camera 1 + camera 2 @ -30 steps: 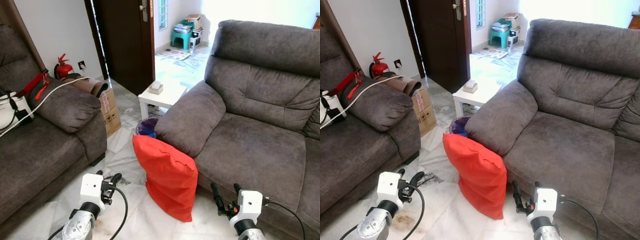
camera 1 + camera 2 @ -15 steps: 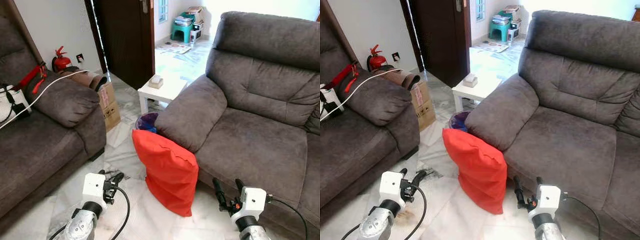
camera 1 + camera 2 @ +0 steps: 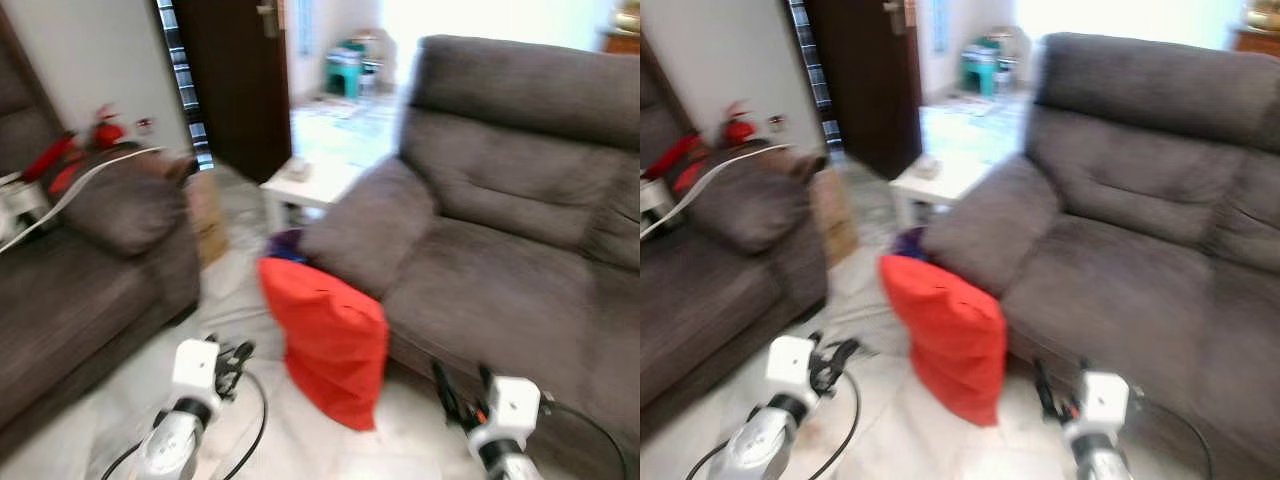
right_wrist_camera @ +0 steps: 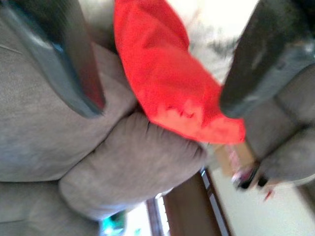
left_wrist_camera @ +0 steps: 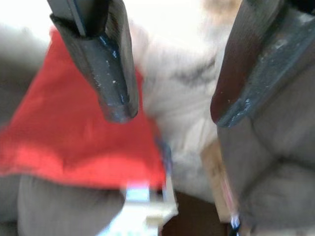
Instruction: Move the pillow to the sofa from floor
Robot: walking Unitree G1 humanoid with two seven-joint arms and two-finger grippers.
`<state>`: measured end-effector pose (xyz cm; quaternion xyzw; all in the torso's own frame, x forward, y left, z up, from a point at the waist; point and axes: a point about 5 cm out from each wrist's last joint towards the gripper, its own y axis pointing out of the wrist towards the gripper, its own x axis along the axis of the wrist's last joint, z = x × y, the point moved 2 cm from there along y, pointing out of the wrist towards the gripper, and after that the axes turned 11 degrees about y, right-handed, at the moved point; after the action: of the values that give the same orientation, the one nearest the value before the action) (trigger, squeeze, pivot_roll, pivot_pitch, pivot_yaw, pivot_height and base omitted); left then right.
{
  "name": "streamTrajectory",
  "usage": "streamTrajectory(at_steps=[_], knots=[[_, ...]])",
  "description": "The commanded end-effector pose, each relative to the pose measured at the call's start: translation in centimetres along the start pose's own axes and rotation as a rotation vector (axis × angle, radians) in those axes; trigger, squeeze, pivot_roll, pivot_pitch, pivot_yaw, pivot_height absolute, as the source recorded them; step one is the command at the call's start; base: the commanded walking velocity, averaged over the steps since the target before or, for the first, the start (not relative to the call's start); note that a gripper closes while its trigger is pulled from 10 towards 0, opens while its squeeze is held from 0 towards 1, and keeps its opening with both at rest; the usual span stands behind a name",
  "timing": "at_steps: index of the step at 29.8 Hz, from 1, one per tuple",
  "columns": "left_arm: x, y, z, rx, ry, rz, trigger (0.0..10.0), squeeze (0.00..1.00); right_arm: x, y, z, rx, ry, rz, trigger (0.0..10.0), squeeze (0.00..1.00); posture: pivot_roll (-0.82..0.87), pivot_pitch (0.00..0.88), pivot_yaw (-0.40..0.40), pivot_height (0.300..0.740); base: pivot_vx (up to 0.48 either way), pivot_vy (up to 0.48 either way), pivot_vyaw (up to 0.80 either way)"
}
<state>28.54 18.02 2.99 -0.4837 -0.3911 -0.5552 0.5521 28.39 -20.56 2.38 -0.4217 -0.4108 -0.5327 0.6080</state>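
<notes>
We've got the red pillow [image 3: 325, 338] standing upright mid-frame against the sofa [image 3: 520, 270] arm. It sits between our left gripper [image 3: 238, 357] and right gripper [image 3: 462, 385], both low in the frame with fingers spread wide; neither looks clearly nearer.

Motion-blurred frames, bright daylight from the doorway [image 3: 340, 70]

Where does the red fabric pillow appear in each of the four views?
Left eye view: red fabric pillow low centre, on the floor.
Right eye view: same pillow, low centre.
Left wrist view: beyond the fingers.
Right wrist view: between the fingers.
Shared landmark: grey sofa armrest, which it leans on.
</notes>
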Motion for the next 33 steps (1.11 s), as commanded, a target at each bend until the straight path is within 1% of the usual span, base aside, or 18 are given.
streamTrajectory(at_steps=[1,11,15,19,21,27,32,33], knots=[[0.25,0.23,0.48,0.011,0.007,-0.003,10.0,0.00,-0.56,-0.33,0.13,-0.008,0.016,0.007,10.0,0.00,-0.02,0.033,0.043,0.645,0.000,0.000,0.00],[0.27,0.26,0.54,0.012,0.007,-0.002,10.0,0.00,-0.51,-0.10,0.15,-0.010,0.014,0.013,10.0,0.00,-0.01,0.029,0.044,0.645,0.000,0.000,0.00],[0.10,0.03,0.57,0.013,0.010,0.003,10.0,0.00,-0.96,-0.01,0.11,-0.014,0.001,0.052,10.0,0.00,-0.01,0.033,0.043,0.640,0.000,0.000,0.00],[-0.01,-0.08,0.61,0.013,0.011,0.007,10.0,0.00,-0.72,0.01,0.35,-0.004,0.001,0.028,10.0,0.00,-0.01,0.033,0.044,0.616,0.000,0.000,0.00],[0.01,-0.06,0.63,0.014,0.013,0.006,10.0,0.00,-0.59,-0.02,0.32,-0.010,0.013,0.014,10.0,0.00,-0.01,0.033,0.044,0.616,0.000,0.000,0.00],[0.03,-0.01,0.66,0.015,0.012,0.008,10.0,0.00,-0.65,0.03,0.23,-0.013,0.003,0.027,10.0,0.00,-0.01,0.034,0.044,0.616,0.000,0.000,0.00],[-0.05,0.00,0.59,0.016,0.003,0.016,10.0,0.00,-0.65,0.10,0.11,-0.010,-0.002,0.034,10.0,0.00,-0.01,0.034,0.043,0.616,0.000,0.000,0.00],[-0.06,0.00,0.55,0.018,-0.012,0.017,10.0,0.00,-0.66,0.12,0.09,-0.010,-0.013,0.037,10.0,0.00,-0.01,0.033,0.043,0.616,0.000,0.000,0.00]])
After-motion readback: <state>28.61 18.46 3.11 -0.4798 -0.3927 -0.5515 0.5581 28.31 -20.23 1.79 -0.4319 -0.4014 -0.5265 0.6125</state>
